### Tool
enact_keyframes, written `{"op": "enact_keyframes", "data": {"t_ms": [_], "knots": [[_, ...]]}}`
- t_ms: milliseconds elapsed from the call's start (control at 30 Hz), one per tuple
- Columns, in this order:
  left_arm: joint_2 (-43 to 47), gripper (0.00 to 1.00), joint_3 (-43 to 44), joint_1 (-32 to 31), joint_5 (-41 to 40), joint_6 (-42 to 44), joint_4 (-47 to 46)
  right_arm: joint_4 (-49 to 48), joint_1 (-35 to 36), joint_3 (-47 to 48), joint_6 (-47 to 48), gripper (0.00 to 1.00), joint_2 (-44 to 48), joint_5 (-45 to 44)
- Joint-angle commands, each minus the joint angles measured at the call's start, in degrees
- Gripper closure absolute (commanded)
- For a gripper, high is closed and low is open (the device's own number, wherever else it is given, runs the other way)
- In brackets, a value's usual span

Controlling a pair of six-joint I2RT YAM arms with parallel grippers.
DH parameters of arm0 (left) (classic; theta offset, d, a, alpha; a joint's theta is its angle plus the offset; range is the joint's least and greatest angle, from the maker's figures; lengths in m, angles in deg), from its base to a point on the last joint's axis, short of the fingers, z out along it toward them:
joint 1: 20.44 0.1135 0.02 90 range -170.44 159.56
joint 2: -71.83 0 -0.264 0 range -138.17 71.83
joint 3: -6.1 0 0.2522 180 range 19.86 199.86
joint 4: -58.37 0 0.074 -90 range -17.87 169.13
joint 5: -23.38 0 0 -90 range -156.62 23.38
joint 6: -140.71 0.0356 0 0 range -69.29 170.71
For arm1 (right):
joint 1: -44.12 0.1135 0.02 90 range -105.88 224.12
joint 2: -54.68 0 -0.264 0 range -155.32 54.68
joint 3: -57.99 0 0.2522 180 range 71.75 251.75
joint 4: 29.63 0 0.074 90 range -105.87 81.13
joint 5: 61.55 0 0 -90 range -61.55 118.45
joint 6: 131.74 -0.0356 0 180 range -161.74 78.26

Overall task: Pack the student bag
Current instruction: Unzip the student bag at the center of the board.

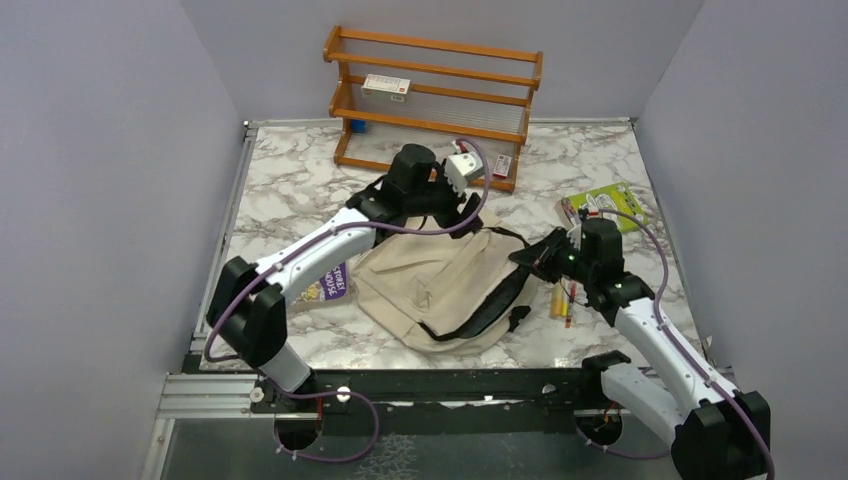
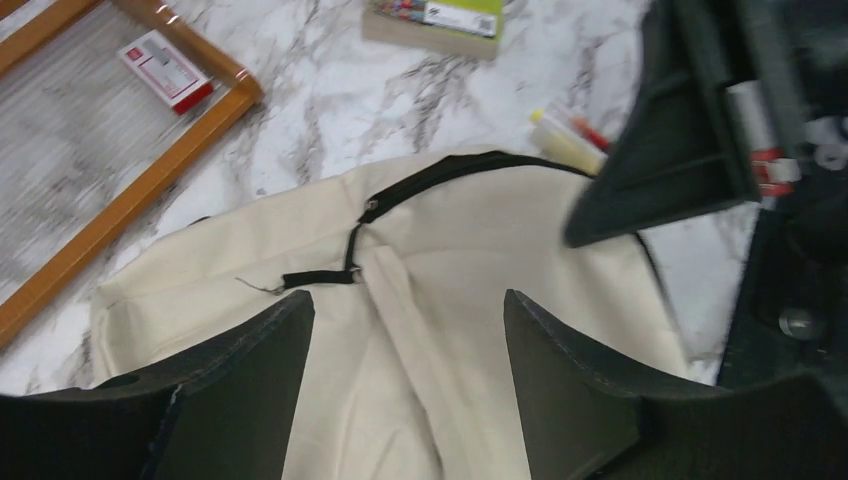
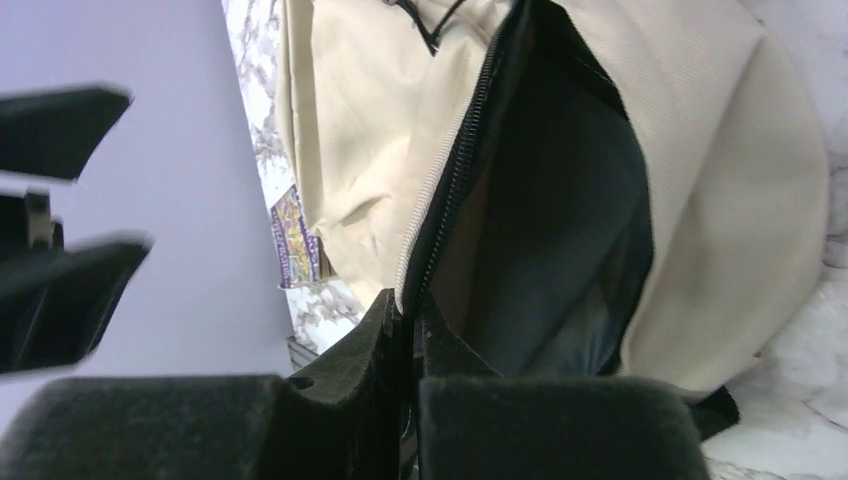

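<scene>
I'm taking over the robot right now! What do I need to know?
Left gripper: open, empty, above the cream fabric backpack.
Right gripper: shut on the backpack's zipper edge, holding its dark-lined mouth open.
Done: backpack open; contents hidden.
Left: yellow markers, green box and purple book lie outside on the marble table; probably pack those.

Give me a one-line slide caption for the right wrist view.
The right fingers pinch the beige student bag at its zipper edge, exposing the dark lining.
</scene>
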Motion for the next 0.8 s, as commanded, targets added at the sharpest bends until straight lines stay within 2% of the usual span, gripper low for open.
{"op": "enact_keyframes", "data": {"t_ms": [0, 133, 267, 367, 533, 767], "knots": [[7.1, 0.27, -8.3, -3.1, 6.4, -8.7, -6.3, -4.3, 0.1, 3.4, -2.1, 0.99, -3.4, 3.1], [9.3, 0.18, -11.5, -8.8, 2.2, -10.1, -6.7, -6.0, 0.2, 4.8, -2.5, 0.99, -6.1, 3.4], [9.4, 0.05, -12.9, -13.4, -4.1, -10.7, -6.8, -6.7, 0.2, 6.5, -2.6, 0.99, -8.4, 4.3], [9.2, 0.01, -13.6, -15.4, -8.1, -10.2, -6.4, -6.7, 0.2, 7.5, -2.5, 0.98, -9.3, 4.7], [8.4, 0.02, -13.9, -17.3, -13.9, -8.2, -4.5, -6.8, 0.2, 8.0, -2.5, 0.98, -9.4, 5.2], [5.1, 0.22, -13.0, -18.5, -20.0, -4.8, -0.9, -5.7, 0.1, 7.7, -2.2, 0.97, -7.4, 5.1]]}}
